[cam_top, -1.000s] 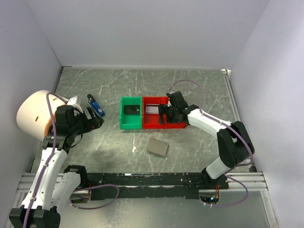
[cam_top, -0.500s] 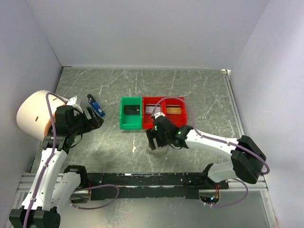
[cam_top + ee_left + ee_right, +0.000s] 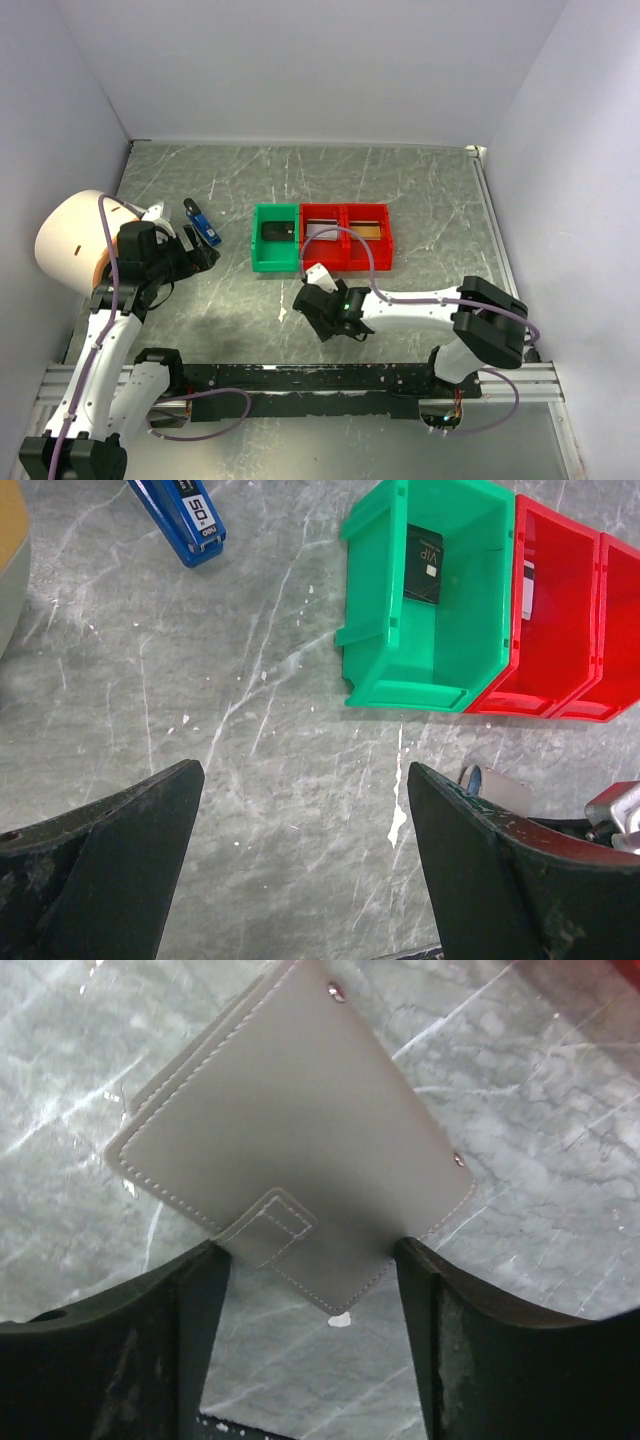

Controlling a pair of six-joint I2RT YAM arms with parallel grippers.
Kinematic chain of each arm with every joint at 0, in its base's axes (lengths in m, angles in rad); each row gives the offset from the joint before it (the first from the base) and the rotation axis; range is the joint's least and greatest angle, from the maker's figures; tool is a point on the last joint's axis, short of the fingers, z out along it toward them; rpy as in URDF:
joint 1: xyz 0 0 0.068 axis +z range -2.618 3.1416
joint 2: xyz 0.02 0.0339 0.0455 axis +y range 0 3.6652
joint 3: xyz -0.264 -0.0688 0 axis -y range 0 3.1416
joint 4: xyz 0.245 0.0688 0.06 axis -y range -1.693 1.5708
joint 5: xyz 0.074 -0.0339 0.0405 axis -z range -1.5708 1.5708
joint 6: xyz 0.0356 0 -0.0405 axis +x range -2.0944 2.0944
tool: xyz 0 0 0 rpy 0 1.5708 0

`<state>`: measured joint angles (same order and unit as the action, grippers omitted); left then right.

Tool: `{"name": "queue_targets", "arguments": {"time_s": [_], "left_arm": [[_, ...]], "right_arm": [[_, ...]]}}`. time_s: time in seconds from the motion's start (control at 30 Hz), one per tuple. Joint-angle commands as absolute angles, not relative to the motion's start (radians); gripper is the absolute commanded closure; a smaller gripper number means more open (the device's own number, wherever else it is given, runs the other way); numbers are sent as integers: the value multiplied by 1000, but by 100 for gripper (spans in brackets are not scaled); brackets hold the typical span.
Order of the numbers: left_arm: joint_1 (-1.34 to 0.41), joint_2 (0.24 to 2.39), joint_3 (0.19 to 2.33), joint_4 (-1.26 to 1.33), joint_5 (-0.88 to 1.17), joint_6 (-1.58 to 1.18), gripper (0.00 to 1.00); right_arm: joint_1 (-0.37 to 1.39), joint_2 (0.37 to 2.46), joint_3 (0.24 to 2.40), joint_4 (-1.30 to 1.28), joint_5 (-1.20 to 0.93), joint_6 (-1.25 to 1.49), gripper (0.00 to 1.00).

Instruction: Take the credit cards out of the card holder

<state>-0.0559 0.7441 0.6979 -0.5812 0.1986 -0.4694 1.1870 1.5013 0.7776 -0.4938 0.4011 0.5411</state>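
The grey card holder (image 3: 300,1130) lies closed and flat on the marble table, its strap tab toward me. My right gripper (image 3: 310,1250) hangs low over it, open, one finger at each side of its near corner. In the top view my right gripper (image 3: 331,315) covers the holder. A black card (image 3: 424,550) lies in the green tray (image 3: 400,675). Another card (image 3: 527,588) rests in the red tray (image 3: 560,680) beside it. My left gripper (image 3: 300,860) is open over bare table, left of the trays.
A blue stapler (image 3: 180,518) lies at the far left near my left gripper (image 3: 195,250). A large pale round object (image 3: 70,240) sits at the left wall. The second red tray (image 3: 368,240) holds a tan card. White walls enclose the table.
My right arm has swung from the red tray toward the near edge and come down over the card holder, its jaws narrowing a little. The left arm has not moved.
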Motion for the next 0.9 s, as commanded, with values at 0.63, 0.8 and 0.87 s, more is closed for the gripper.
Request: {"name": "queue_targets", "arguments": {"time_s": [0.63,0.8,0.87], "left_arm": [[-84,748,711,-602,189,-474,5],[-102,751,716,-615,169,-482,5],[-117,740,716,-617,156,-487,5]], "right_arm": [[1272,1429,811,-426,419,586,93],[1281,1388,792,-379,355,607,95],[1281,1370,793,-369,328,619,96]]}}
